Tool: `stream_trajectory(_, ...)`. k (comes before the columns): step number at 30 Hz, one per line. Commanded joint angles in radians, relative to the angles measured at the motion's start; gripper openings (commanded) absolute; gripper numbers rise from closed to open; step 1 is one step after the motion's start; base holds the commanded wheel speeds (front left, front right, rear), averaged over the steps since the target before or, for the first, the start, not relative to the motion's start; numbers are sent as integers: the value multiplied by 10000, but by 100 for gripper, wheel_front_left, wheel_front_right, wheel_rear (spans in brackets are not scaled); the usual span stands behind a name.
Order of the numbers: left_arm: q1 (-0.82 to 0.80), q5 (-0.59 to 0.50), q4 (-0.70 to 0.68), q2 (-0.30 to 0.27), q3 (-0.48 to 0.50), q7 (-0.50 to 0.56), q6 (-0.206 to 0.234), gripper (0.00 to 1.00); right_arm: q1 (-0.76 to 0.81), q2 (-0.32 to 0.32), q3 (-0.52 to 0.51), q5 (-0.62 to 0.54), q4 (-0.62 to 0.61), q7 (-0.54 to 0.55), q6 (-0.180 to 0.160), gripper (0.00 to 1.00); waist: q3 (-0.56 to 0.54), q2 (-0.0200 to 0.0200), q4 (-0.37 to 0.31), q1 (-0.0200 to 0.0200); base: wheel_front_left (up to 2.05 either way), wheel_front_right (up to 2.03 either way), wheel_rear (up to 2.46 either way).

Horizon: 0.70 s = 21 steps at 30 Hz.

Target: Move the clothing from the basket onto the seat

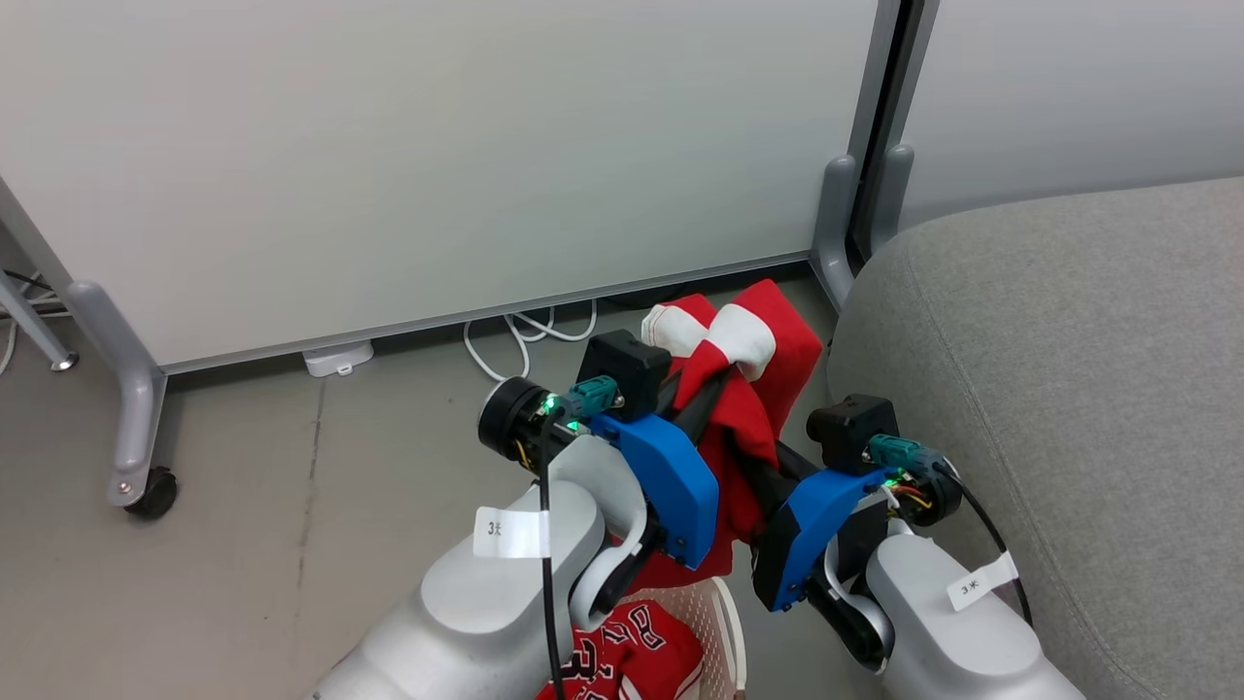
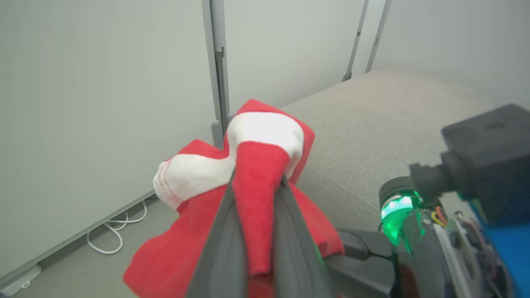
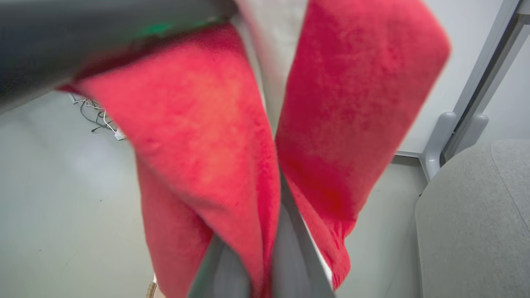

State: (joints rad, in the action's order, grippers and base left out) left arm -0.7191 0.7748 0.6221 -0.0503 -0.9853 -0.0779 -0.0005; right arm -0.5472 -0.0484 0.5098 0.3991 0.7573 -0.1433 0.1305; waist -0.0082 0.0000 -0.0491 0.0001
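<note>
White partition panels w/ grey castor legs; white cables + adapter on floor

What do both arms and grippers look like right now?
Left forearm and right forearm: pale grey, rounded, each with a white tag. Blue wrist housings, black camera boxes, teal connectors, green lights, black cables. Fingers long, dark grey.

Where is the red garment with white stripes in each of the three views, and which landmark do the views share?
Head view: the striped garment is in the middle, lifted up, just left of the sofa.
Left wrist view: it is bunched in the middle and lower middle.
Right wrist view: it is large and blurred, hanging from the top across the middle.
Shared landmark: the grey sofa, at the right in every view.
</note>
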Motion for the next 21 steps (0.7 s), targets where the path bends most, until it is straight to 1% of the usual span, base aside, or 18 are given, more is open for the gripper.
stream_trajectory(1, -163, 58, 41, -1, -20, -90, 13, 0, -151, -36, 59, 41, 89, -57, 5, 0, -7, 0, -24, -1, 0, 0, 0)
stream_trajectory(11, -196, 264, 117, -1, -181, -167, -2, 0, -276, -36, 256, 222, 396, -266, 5, 0, -33, 0, -26, -1, 0, 0, 0)
stream_trajectory(12, -180, 289, 124, -1, -188, -163, 21, 11, -277, -36, 274, 245, 418, -282, 5, 0, -37, 0, -27, -1, 0, 0, 0)
stream_trajectory(13, -159, 306, 129, -1, -204, -169, 34, 41, -278, -36, 294, 258, 437, -307, 5, 0, -41, 0, -28, -1, 0, 0, 0)
stream_trajectory(14, -137, 328, 131, -1, -217, -194, 44, 100, -279, -36, 309, 257, 453, -328, 5, 0, -47, 0, -29, -1, 0, 0, 0)
stream_trajectory(18, 73, 276, 178, -25, -215, -506, 92, 100, -305, -36, 343, 230, 492, -363, 5, 0, -59, 0, -35, -1, 0, 0, 0)
stream_trajectory(21, 348, 182, 180, -183, -209, -977, 148, 100, -324, -36, 305, 185, 513, -439, 5, 0, -60, 0, -29, -1, 0, 0, 0)
